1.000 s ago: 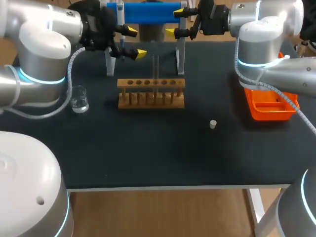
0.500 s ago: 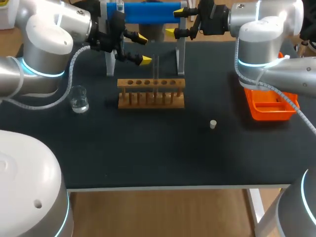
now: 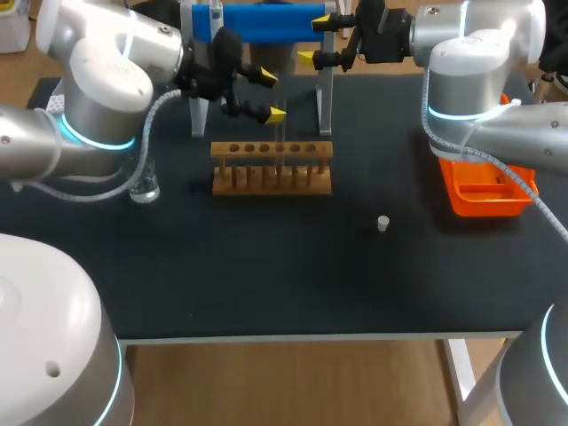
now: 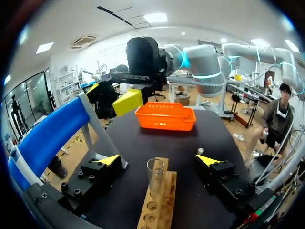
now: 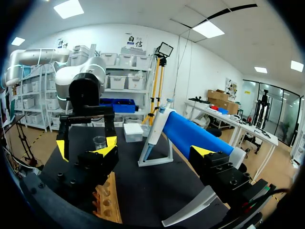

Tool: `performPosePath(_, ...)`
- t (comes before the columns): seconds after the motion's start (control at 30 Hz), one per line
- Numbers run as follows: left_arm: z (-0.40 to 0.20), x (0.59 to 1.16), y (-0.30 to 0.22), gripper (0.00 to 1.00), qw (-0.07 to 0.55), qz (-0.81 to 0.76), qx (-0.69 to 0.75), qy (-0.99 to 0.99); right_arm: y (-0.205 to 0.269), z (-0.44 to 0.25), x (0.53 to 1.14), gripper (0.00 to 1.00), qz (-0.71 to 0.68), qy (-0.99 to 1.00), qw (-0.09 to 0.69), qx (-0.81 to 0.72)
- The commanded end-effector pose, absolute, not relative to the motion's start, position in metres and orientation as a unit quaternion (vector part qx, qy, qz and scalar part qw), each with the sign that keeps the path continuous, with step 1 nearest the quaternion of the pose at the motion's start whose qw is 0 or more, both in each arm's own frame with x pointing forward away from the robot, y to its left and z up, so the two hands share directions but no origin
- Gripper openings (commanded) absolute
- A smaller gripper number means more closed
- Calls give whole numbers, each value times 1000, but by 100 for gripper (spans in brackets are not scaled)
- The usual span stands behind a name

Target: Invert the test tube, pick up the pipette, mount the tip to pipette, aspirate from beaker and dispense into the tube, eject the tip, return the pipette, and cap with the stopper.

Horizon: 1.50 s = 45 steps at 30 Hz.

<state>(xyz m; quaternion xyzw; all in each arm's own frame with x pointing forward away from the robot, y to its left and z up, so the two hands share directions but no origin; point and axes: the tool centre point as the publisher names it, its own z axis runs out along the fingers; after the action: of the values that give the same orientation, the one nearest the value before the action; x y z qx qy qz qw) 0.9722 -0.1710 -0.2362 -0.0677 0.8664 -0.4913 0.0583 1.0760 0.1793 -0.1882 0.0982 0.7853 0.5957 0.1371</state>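
A clear test tube (image 3: 280, 130) stands mouth down in the wooden rack (image 3: 272, 169). My left gripper (image 3: 272, 96) hangs open just above and behind it. In the left wrist view the tube (image 4: 155, 173) sits midway between the open fingers of that gripper (image 4: 158, 160), touching neither. My right gripper (image 3: 314, 39) is open near the blue stand (image 3: 266, 22). In the right wrist view the white pipette (image 5: 153, 131) leans on this stand ahead of the right gripper (image 5: 153, 151). The beaker (image 3: 143, 184) is at the left. The white stopper (image 3: 382, 223) lies right of the rack.
An orange tray (image 3: 486, 190) sits at the table's right edge, under my right arm. The stand's legs (image 3: 325, 106) rise just behind the rack. The left arm's cable (image 3: 142, 133) hangs over the beaker. Dark table surface stretches in front of the rack.
My left gripper has swung right from beside the stand to over the test tube, still open. The right arm has not moved.
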Motion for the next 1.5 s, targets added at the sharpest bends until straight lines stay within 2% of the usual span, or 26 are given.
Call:
performPosePath(0.03,-248,971,-181,100,65,-488,-75,867,179,-189,1075,100,596,784,139,99)
performPosePath(1.5,-290,986,-191,100,50,-472,-45,879,179,-189,1075,100,596,784,139,99)
